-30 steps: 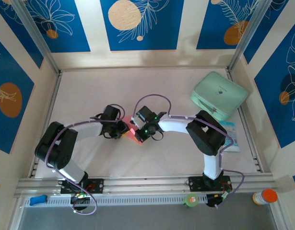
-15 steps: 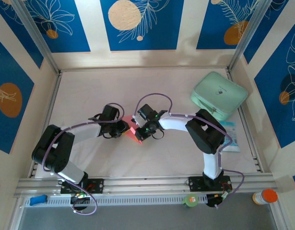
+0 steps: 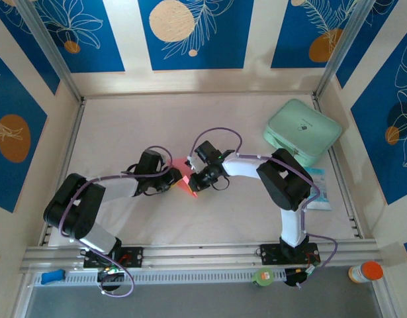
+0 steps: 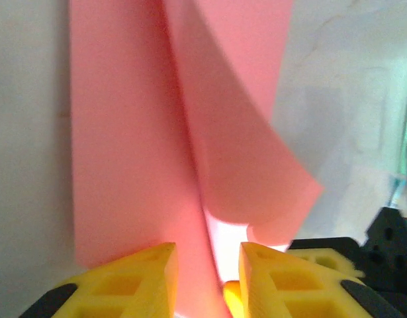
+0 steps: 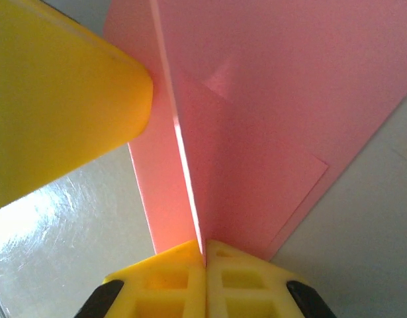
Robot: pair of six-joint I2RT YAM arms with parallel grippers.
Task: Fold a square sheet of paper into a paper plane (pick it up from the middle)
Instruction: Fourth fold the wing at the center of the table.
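Note:
The square sheet of paper (image 3: pixel 187 183) is salmon-pink and creased, lying mid-table between the two grippers. In the right wrist view a raised fold of the paper (image 5: pixel 256 132) stands upright, and my right gripper (image 5: pixel 204 248) is shut on that fold's near end. In the left wrist view the paper (image 4: pixel 124 132) has one flap lifted, and its ridge runs into the gap of my left gripper (image 4: pixel 206 255), whose yellow fingers stand apart without pinching it. From above, the left gripper (image 3: pixel 171 177) and right gripper (image 3: pixel 195 179) face each other across the sheet.
A mint-green case (image 3: pixel 302 131) lies at the back right, with a white and blue packet (image 3: pixel 319 189) nearer along the right wall. Tall walls stand on three sides of the table. Past the front rail sit an orange-capped bottle (image 3: pixel 365 271) and a green roll (image 3: pixel 263 277).
The left gripper's fingers have parted a little and it has slid slightly right. The right gripper has barely moved, still holding the fold.

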